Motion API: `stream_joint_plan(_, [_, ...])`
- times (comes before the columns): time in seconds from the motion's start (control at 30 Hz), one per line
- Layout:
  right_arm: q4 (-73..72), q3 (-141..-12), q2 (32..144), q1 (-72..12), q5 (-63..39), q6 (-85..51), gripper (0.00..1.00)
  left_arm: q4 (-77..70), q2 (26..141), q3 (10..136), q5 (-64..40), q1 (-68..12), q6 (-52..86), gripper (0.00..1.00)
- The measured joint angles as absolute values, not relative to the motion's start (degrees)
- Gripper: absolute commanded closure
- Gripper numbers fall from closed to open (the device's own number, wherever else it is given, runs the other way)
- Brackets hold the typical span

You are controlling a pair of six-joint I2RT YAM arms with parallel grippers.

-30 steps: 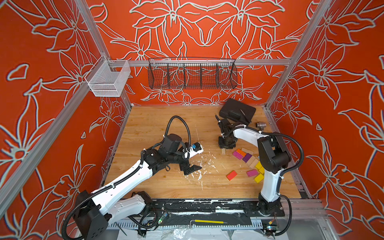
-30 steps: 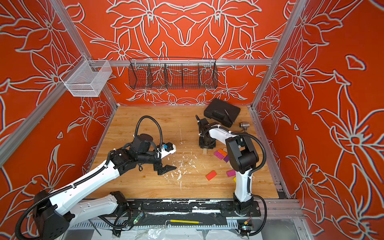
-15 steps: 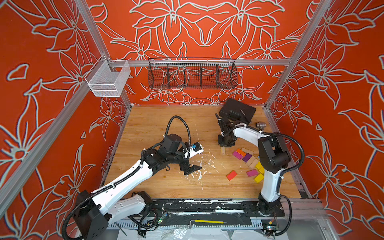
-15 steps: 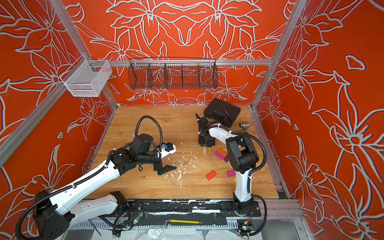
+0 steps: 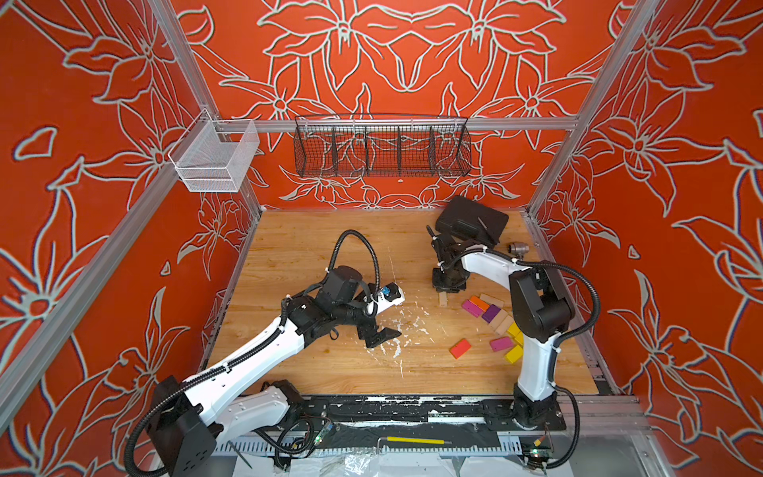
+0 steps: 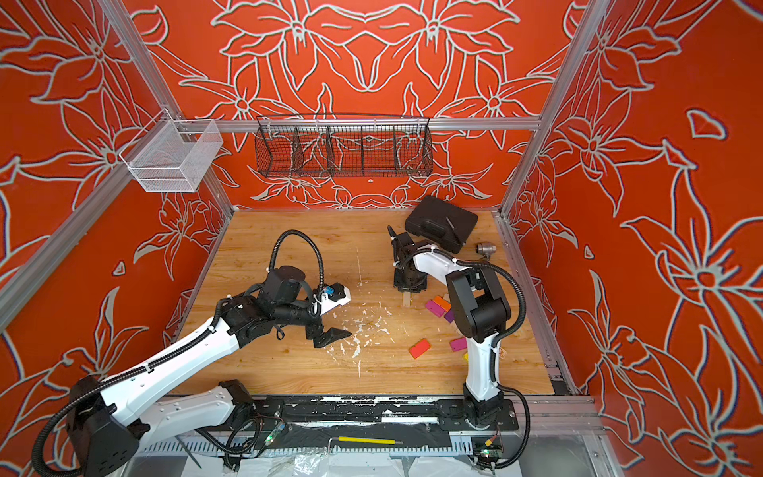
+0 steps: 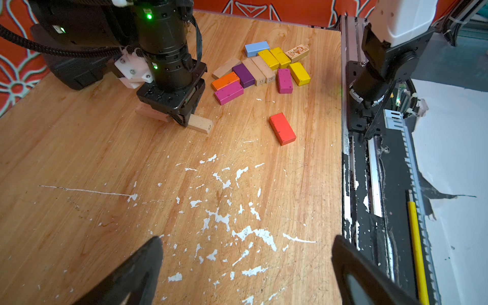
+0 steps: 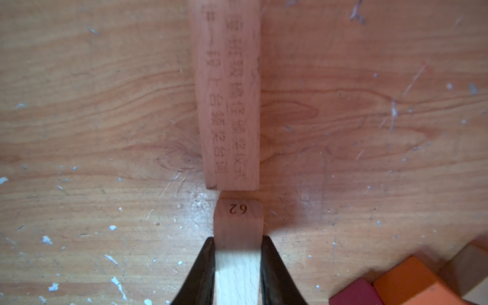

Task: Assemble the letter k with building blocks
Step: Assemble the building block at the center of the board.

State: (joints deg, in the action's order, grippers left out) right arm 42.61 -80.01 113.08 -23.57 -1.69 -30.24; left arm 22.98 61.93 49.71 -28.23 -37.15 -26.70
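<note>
My right gripper [image 8: 237, 239] is shut on a plain wood block [image 8: 239, 224] marked 62, which lies flat on the table. End to end with it lies a second plain block [image 8: 228, 92] covered in print. In both top views the right gripper [image 5: 448, 285] points down over that block [image 6: 407, 298]. A loose cluster of building blocks [image 7: 258, 68] in orange, magenta, purple, yellow, light blue and wood lies to its right. A red block [image 5: 460, 348] lies alone nearer the front. My left gripper [image 7: 247, 239] hovers open over flecked bare wood at mid-table, holding nothing.
A big black case [image 5: 472, 221] sits at the back right, just behind the right wrist. A small silver fitting [image 5: 518, 248] is beside it. A black wire basket [image 5: 382, 146] and a white mesh bin [image 5: 214, 159] hang on the walls. The aluminium rail [image 7: 346, 132] edges the table.
My right gripper's jaws have closed in on the plain wood block. My right arm has shifted slightly toward the back; my left arm has stayed still.
</note>
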Motion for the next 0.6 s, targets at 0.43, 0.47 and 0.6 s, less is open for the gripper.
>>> stream_joint_plan(0.43, [43.24, -81.93, 114.34, -23.57, -0.23, -30.20, 0.73, 22.98, 62.33, 49.71, -28.29, -37.15, -26.52, 0.03])
stream_joint_plan(0.47, [43.22, -82.15, 114.45, -23.57, -0.23, -30.20, 0.73, 23.00, 62.43, 49.71, -28.29, -37.15, -26.52, 0.03])
stream_joint_plan(0.6, [43.22, -82.56, 114.83, -23.57, -0.25, -30.20, 0.73, 23.00, 62.70, 49.71, -28.32, -37.15, -26.52, 0.03])
